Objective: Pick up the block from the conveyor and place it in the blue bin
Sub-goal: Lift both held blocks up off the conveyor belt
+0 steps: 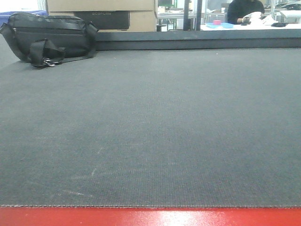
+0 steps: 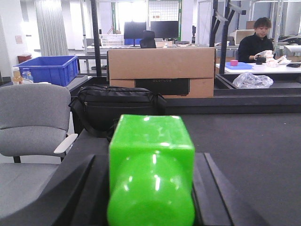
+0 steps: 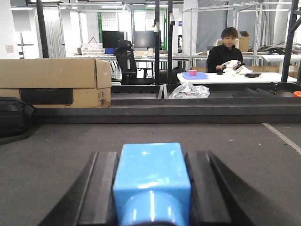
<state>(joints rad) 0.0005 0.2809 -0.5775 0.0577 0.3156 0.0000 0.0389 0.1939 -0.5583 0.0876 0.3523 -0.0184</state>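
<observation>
left gripper (image 2: 150, 162) closed and empty, short of black bag (image 2: 113, 108) | right gripper (image 3: 151, 155) closed and empty, right of bag, over conveyor (image 3: 56, 155) | blue bin (image 2: 47, 69) beyond-left of bag | left arm likely nearer

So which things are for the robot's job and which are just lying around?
For the job: conveyor, blue bin.
Just lying about: black bag, cardboard box, grey chair.
</observation>
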